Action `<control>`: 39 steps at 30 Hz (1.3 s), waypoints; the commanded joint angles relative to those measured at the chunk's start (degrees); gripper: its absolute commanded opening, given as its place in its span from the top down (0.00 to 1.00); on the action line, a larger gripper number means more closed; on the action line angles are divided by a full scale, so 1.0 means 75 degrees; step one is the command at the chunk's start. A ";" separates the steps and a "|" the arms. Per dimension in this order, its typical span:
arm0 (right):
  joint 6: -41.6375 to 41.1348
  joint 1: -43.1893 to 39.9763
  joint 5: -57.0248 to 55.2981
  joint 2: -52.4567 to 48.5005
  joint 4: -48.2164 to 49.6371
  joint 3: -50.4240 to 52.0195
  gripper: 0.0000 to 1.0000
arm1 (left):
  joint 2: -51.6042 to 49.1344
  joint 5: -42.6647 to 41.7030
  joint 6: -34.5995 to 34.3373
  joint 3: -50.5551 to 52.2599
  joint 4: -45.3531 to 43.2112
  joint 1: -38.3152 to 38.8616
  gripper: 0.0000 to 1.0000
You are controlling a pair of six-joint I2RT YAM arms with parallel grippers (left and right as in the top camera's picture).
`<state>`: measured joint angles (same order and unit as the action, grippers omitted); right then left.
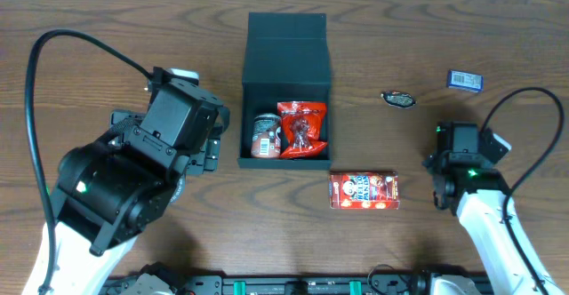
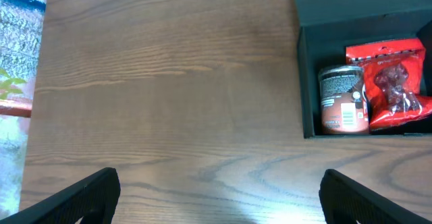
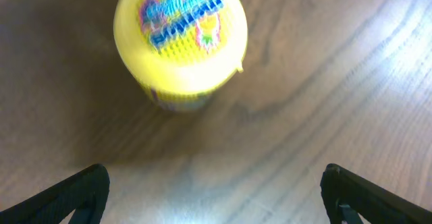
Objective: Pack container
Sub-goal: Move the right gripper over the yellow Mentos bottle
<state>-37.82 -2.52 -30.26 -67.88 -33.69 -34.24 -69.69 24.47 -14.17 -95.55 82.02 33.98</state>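
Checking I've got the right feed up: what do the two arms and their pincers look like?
The left arm and right arm share black boxy housings, white lower links, small green lights and a looping black cable each. The left pincer and right pincer have plain black fingers, no markings visible.

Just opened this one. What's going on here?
Two robot arms are packing a dark teal square cardboard box, whose lid is open. A small brown can and a red snack bag already lie inside. The left gripper is open and empty over the wooden table beside the box. The right gripper is open too, with a yellow-lidded cup ahead of it, not gripped. A red snack carton sits outside.
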 commanded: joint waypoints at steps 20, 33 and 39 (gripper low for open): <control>0.2110 -0.1376 0.1075 -0.0825 0.2369 0.0455 0.01 | -0.0067 0.0198 0.0239 0.0131 -0.0064 0.0009 0.05; 0.2110 -0.1376 0.1070 -0.2305 0.3765 0.0455 0.01 | -0.0067 0.0198 0.0297 0.0131 -0.0117 0.0009 0.05; 0.2116 -0.1376 0.1037 -0.2308 0.4194 0.0455 0.01 | -0.0067 0.0198 0.0294 0.0131 -0.0119 0.0009 0.05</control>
<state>-22.48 -11.94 -21.80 -84.97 -2.90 -31.00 -70.04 24.86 -13.02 -95.09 80.99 33.98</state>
